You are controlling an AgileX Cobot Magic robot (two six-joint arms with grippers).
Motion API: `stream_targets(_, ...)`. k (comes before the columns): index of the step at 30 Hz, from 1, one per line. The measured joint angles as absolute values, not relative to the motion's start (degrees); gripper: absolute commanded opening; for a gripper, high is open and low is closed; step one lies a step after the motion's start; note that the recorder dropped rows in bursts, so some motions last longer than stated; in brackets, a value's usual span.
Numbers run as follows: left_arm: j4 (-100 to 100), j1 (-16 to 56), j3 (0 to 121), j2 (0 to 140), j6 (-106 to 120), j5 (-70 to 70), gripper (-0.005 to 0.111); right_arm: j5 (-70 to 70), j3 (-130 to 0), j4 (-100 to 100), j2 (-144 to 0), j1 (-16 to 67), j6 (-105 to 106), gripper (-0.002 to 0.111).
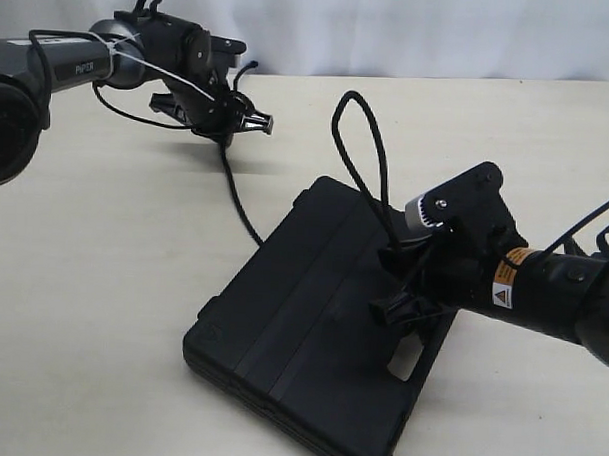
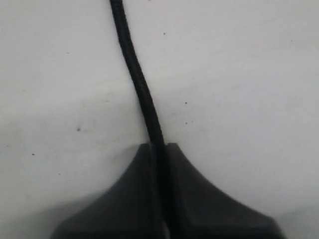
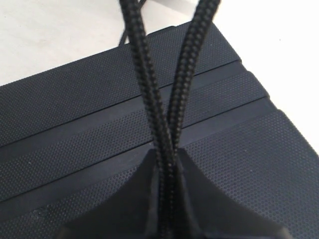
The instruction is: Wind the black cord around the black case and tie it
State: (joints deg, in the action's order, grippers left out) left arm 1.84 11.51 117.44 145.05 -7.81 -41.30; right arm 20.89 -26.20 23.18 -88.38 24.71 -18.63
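Note:
The black case (image 1: 301,328) lies flat on the table, its handle slot (image 1: 405,362) at the near right edge. The black cord (image 1: 237,201) runs from under the middle of the case's left edge up to my left gripper (image 1: 226,133), which is shut on it above the table. In the left wrist view a single strand of the cord (image 2: 137,79) leaves the closed left gripper (image 2: 159,147). My right gripper (image 1: 396,253) hovers over the case's right side, shut on a tall loop of cord (image 1: 360,130). Both strands of that loop (image 3: 149,99) enter the right gripper (image 3: 166,154) over the case's ribbed lid (image 3: 75,114). The cord's loose end shows just behind the left gripper.
The pale table (image 1: 103,281) spreads around the case. A white backdrop (image 1: 411,32) closes off the far edge. The left arm (image 1: 80,65) comes in from the upper left, the right arm (image 1: 552,297) from the right, each with thin robot cables.

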Motion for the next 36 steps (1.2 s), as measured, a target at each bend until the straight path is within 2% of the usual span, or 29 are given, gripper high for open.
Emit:
stream_targets(6,0.5,11.6,117.0,143.7,2.9,-46.4,0.000,20.9,-26.2,23.2,-88.4,24.7,-18.9,0.004)
stream_targets(10,-4.1,11.6,110.7,139.5,11.8,-43.5,0.000,20.9,-26.2,23.2,-88.4,24.7,-19.5,0.004)
stream_targets(13,-7.6,11.7,98.8,132.5,19.0,-33.6,0.000,21.0,-26.2,22.3,-88.4,24.7,-19.9,0.004)
stream_targets(17,-16.3,11.9,79.8,122.3,31.2,-13.7,0.000,21.2,-26.2,21.9,-88.4,24.7,-20.1,0.004)
stream_targets(22,-18.7,12.0,63.1,112.6,37.8,1.2,0.000,22.5,-26.2,21.0,-88.4,24.7,-20.1,0.004)
stream_targets(27,-11.7,13.5,50.6,105.6,36.3,11.2,0.000,23.3,-26.2,20.5,-88.4,24.7,-20.4,0.004)
stream_targets(36,23.6,14.5,37.0,97.2,8.8,30.8,0.000,23.9,-26.2,20.4,-88.4,24.7,-22.2,0.004)
